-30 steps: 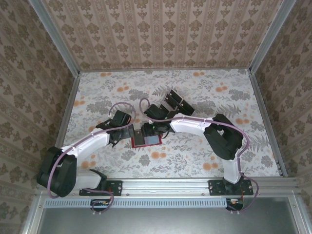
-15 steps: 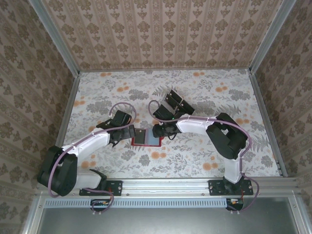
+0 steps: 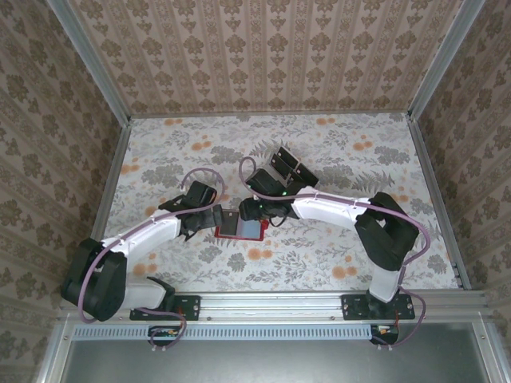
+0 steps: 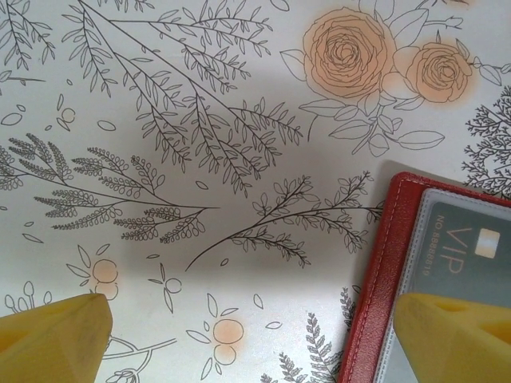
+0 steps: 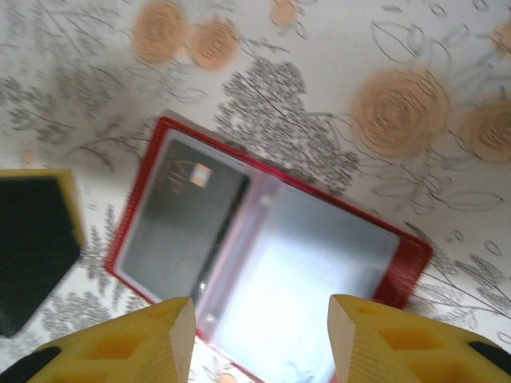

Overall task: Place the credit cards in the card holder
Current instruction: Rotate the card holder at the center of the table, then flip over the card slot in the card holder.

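- Card holder (image 3: 240, 228), red, lies open and flat on floral table (image 3: 343, 255), mid-table, betw. your two grippers.
- One credit card (image 5: 182, 214), dark w/ pale chip, sits behind clear plastic in the pocket nearer your left gripper; other pocket (image 5: 319, 271) looks pale and glare-washed.
- Your left gripper (image 4: 255, 339): fingers (image 4: 56, 335) spread wide, holding nothing. One tip is over holder's red edge; touching or not, can't tell.
- Your right gripper (image 5: 259, 335): fingers (image 5: 120, 343) roughly half apart, nothing betw. them, poised above the open holder.
- More credit cards (image 3: 291, 167), black, lie further back on table, well apart from holder.
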Controlling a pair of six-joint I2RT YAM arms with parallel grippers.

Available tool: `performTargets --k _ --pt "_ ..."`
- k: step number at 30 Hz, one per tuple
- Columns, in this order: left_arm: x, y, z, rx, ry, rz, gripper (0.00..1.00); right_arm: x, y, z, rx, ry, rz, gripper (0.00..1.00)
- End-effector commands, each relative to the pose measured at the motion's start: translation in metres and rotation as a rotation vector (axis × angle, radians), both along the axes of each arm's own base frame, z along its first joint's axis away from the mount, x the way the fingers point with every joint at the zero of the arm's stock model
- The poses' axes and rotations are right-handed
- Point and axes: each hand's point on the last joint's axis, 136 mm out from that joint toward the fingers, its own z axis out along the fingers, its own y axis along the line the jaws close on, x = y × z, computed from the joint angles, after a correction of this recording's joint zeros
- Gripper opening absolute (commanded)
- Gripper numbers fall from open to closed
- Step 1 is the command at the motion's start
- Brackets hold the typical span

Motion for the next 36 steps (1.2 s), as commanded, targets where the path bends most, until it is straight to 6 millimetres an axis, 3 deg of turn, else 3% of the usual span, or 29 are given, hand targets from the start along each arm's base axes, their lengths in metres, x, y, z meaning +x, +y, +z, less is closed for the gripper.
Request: performTargets --k 1,5,19,26,36 --pt "0.003 -0.006 0.007 -0.021 -0.024 -0.018 1.0 -0.004 0.011 -0.005 -0.011 0.04 0.022 0.5" --pt "0.003 -0.007 0.008 -0.022 -0.028 -0.021 1.0 -0.007 0.018 -0.011 -0.034 0.056 0.018 0.5" --pt "-0.001 -0.007 0.006 -0.038 -0.045 -0.024 1.0 -0.008 0.006 -0.043 -0.113 0.125 -0.08 0.51" --pt "-0.012 -0.007 -0.004 -0.06 -0.049 -0.044 1.0 -0.006 0.018 -0.064 -0.075 0.186 -0.091 0.52" --pt "-0.031 -0.024 -0.013 -0.115 -0.111 -0.14 1.0 -0.002 0.034 -0.062 0.055 0.234 -0.124 0.52"
